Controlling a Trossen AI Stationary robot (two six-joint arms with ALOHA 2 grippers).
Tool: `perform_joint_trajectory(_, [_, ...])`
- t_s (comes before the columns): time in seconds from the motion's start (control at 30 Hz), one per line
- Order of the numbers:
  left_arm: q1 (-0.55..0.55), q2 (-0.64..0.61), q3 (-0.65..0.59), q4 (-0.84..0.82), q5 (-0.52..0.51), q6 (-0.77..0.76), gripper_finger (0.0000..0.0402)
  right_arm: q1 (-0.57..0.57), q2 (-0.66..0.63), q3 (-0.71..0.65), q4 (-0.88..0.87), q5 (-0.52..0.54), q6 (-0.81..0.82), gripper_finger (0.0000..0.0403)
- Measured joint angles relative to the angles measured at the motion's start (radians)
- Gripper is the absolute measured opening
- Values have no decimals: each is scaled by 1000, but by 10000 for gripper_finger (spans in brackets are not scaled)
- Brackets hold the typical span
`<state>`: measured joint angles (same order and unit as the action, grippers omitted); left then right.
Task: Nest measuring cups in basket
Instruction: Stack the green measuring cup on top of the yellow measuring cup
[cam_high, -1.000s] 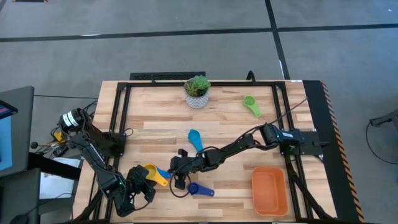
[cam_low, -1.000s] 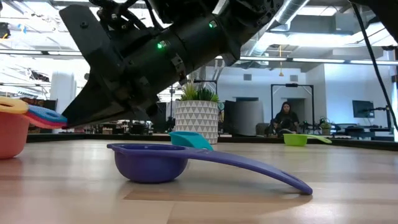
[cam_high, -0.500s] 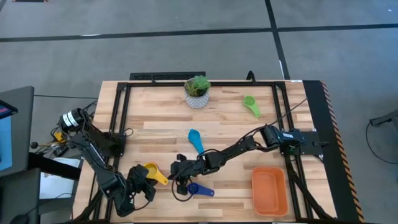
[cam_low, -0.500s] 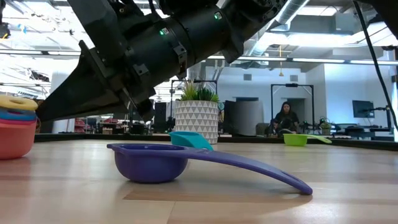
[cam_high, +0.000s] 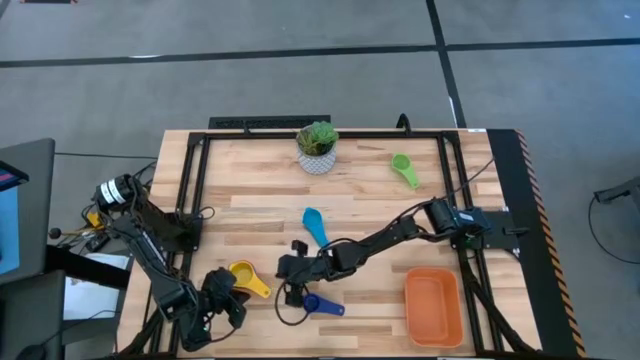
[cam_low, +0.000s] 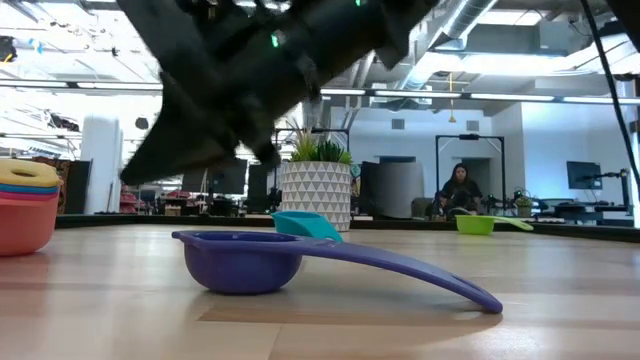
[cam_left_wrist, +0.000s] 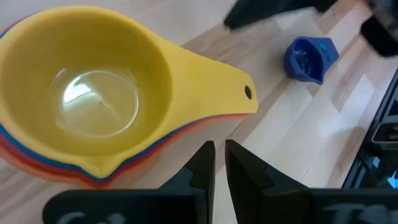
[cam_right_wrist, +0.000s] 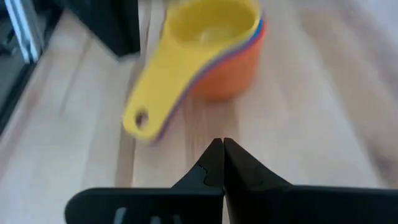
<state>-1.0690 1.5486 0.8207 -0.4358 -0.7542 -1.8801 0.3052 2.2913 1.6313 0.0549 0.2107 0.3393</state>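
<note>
A nested stack of measuring cups (cam_high: 241, 273), yellow on top over blue and orange-red ones, stands on the table near the left front. Its handles point toward the dark blue cup (cam_high: 310, 303), which sits upright alone. A light blue cup (cam_high: 313, 220) lies mid-table and a green cup (cam_high: 403, 166) far right. The orange basket (cam_high: 408, 305) sits at the right front. My right gripper (cam_right_wrist: 219, 149) is shut and hovers between the stack (cam_right_wrist: 211, 43) and the dark blue cup. My left gripper (cam_left_wrist: 219, 152) is shut just beside the stack (cam_left_wrist: 81, 93), on its near side.
A white pot with a green plant (cam_high: 317, 150) stands at the far edge. The black frame rails (cam_high: 190, 190) run along the table's sides. Bare wood lies between the dark blue cup and the basket. A person sits in the room beyond the table.
My right gripper's tip stood at the stack's handles, then drew back from the stack toward the table's right and slightly up. A blue handle that stuck out beside the yellow one now lies under it, and the stack sits level.
</note>
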Motion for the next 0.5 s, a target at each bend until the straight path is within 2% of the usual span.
perform_joint_trajectory(0.1, [-4, 0, 4, -2, -24, 26, 25, 24, -48, -8, -100, 121, -12, 16])
perform_joint_trajectory(0.2, [-4, 0, 25, -2, -59, 84, 25, 48, -94, -35, -128, 202, -31, 19])
perform_joint_trajectory(0.27, [-2, 0, 43, -2, -88, 138, 24, 61, -135, -66, -195, 233, -35, 20])
perform_joint_trajectory(0.5, [33, 0, 103, -43, -153, 303, 24, 45, -294, -273, -202, 288, 17, 11])
